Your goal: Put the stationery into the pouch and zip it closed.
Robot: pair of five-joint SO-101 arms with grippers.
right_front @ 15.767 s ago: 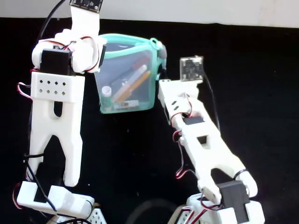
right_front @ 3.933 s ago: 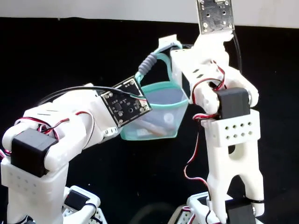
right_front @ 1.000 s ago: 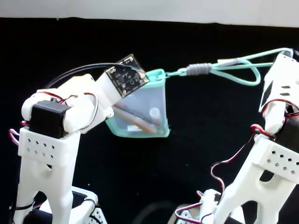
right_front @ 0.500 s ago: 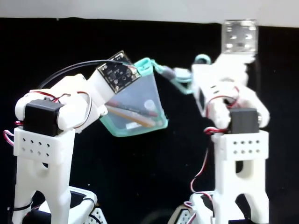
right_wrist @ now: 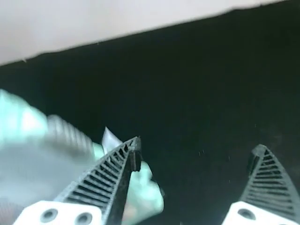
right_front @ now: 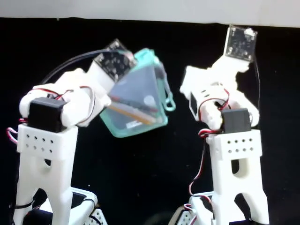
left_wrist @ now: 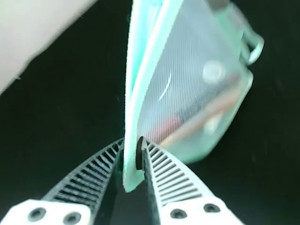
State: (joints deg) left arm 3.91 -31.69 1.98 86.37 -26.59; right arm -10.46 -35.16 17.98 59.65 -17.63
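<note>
High view: the pouch [right_front: 138,93] is held up off the black table [right_front: 140,178] by the left arm [right_front: 70,101], pinched at one upper corner only, so it hangs tilted with the stationery [right_front: 126,112] piled toward the low side. A pencil [right_front: 140,118] and a white-capped thing [right_front: 150,100] can be made out in there. The teal loop [right_front: 168,101] on the zip pull dangles free off the pouch's side, facing the right arm [right_front: 234,140], which stands upright just beside it, not touching. Whether the zip has been run all the way shut can't be told.

Left wrist view: the left gripper [left_wrist: 134,159] is seen clamped on the pouch's teal edge seam, nothing else caught. That's the weak spot imo — a thin seam nipped right at the tips, with the weight hung off to one side. One jolt and it could be twisted out and dropped. If any gap is left in the zip, the pencil could be tipped out too.

Right wrist view: the right gripper [right_wrist: 197,150] is spread wide with nothing in it. The grey coiled pull [right_wrist: 65,133] sits just outside one finger, not between the two. A grab made from this angle could be closed on air — or the pouch could be knocked and yanked out of the other side's pinch. Nothing else is spotted in the way, just black cloth and a pale wall strip [right_wrist: 117,18] behind
</note>
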